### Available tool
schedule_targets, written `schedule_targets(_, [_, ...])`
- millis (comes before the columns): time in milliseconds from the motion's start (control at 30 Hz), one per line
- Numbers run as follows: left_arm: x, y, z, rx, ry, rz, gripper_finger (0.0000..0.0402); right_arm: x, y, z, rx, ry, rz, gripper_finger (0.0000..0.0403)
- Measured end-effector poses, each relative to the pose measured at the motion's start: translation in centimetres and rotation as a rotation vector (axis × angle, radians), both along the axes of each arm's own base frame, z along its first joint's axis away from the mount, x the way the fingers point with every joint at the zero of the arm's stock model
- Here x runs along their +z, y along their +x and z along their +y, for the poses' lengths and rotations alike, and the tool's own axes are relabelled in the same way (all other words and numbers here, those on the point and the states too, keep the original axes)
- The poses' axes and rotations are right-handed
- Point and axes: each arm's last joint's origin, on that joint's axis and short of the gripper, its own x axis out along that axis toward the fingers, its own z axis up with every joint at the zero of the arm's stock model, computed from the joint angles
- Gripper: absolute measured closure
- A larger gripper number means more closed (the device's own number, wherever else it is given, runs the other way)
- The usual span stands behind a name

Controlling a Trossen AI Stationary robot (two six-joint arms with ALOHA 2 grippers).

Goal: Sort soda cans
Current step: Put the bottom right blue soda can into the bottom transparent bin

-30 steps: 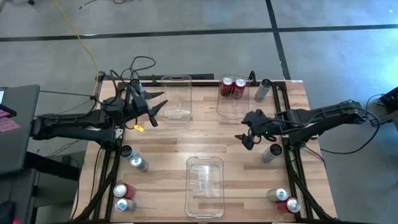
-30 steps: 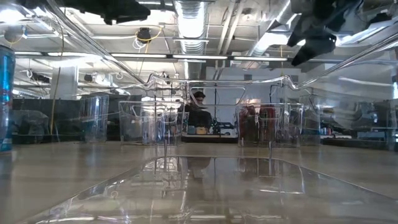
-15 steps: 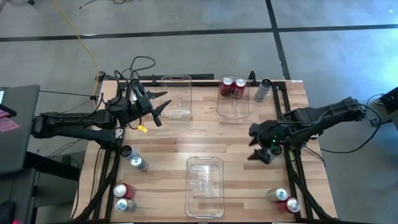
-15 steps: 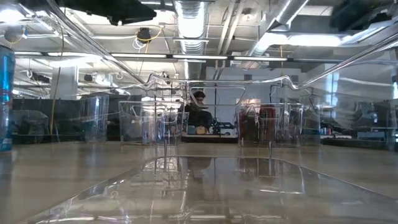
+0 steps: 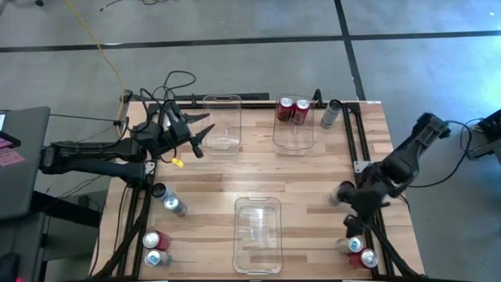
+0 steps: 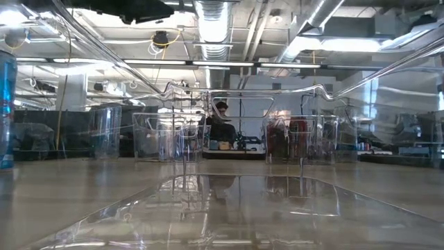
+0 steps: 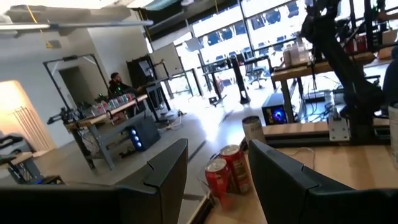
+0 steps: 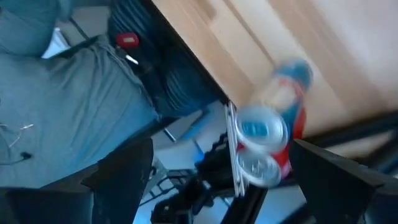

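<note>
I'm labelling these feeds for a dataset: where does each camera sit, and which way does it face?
High view: overhead, straight down on the table; both arms show, left gripper and right gripper.
Low view: table-top height, level through the clear bins into the room; only a dark bit of arm at the top.
Left wrist view: past its open jaws toward two red cans.
Right wrist view: between its open jaws, down at the can pair by the table edge.
Shared: the red cans show overhead and in the left wrist view.
</note>
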Motion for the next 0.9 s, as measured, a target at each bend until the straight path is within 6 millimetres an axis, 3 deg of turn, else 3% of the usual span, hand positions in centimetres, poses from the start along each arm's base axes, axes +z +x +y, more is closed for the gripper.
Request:
schedule_targets(233, [0.3, 0.0, 0.0, 0.011, 0.059, 0.005, 0.0237, -1.1, -1.0, 1.5, -0.107, -0.122, 0.072, 0.0012])
schedule_targets(900, [1.1, -0.3, 0.0, 0.031, 0.141, -0.050, 0.0237, -4.9, 0.7, 5.6, -0.174, -0.215, 0.292, 0.0012])
